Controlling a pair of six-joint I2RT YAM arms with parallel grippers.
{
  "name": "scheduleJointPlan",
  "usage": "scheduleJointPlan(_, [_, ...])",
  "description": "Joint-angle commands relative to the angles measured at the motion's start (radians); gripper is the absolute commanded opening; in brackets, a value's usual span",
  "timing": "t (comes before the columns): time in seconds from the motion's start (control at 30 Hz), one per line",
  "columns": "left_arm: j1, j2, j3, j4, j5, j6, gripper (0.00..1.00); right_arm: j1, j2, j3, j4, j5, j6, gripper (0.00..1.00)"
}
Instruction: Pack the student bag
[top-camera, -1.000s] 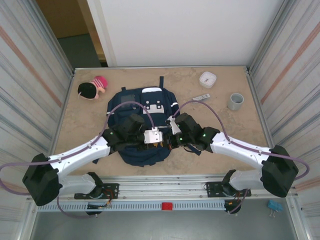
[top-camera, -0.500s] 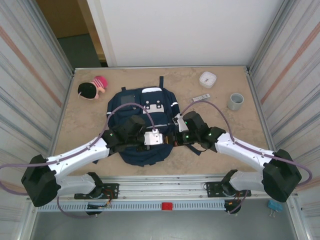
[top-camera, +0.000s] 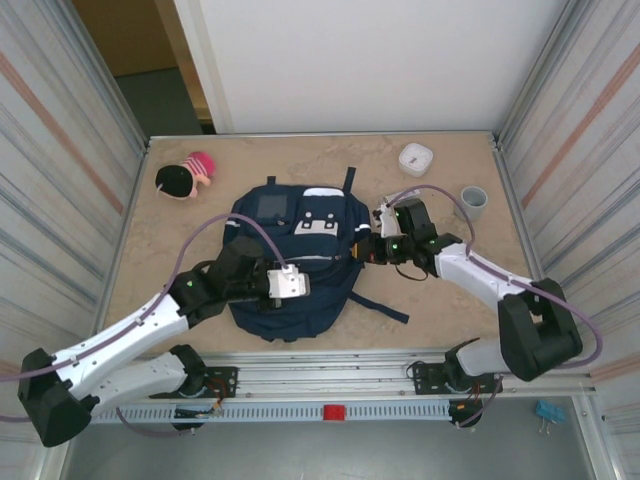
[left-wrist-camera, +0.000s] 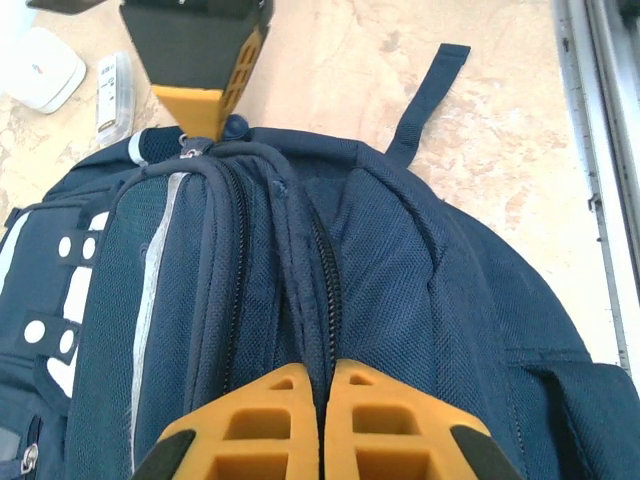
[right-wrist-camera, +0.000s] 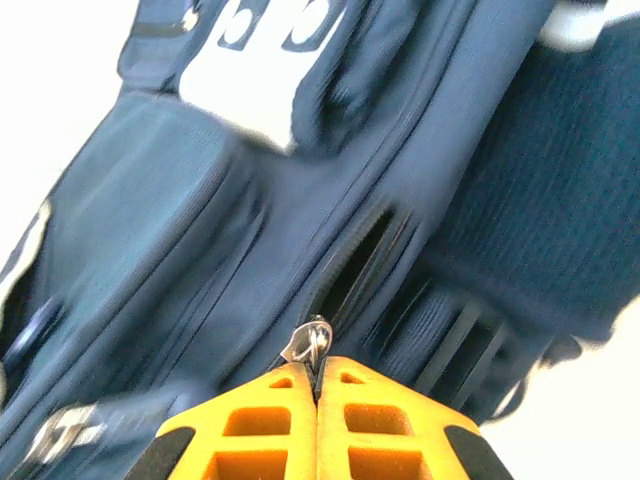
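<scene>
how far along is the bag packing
Done: the student bag looks mostly zipped. In hand: right gripper pinches the zipper pull, left gripper clamps the bag's seam. Left: a short gap of zip is open.

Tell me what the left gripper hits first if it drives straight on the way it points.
The bag: the left gripper sits shut at its zip, aimed along it. Beyond, likely the right gripper.
</scene>
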Motion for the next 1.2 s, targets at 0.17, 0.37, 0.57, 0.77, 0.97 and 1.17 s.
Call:
scheduleJointPlan(0.17, [0.007,-0.075,-0.015,-0.098,0.030,0.014,0.00,-0.061,0.116,0.055,0.073,0.266,0.032,0.00])
scheduleJointPlan(0.37, [0.007,-0.109,-0.027,-0.091,0.028,-0.031,0.00,-0.065,0.179,0.092,0.113,0.259,0.025,0.00])
scheduleJointPlan(0.57, [0.008,-0.123,-0.043,-0.058,-0.035,-0.098,0.26,-0.058,0.172,0.140,0.106,0.166,0.036,0.07])
scheduleJointPlan(0.77, [0.007,-0.164,-0.032,0.028,-0.218,-0.256,0.59,-0.039,0.007,0.139,-0.050,0.201,0.035,0.47])
scheduleJointPlan(0.97, [0.016,-0.124,-0.023,0.081,-0.429,-0.538,0.72,-0.001,-0.117,0.072,-0.146,0.186,0.090,0.53])
scheduleJointPlan(1.17, [0.045,-0.048,-0.036,0.081,-0.510,-0.726,0.76,0.166,-0.125,-0.007,-0.059,0.224,0.180,0.53])
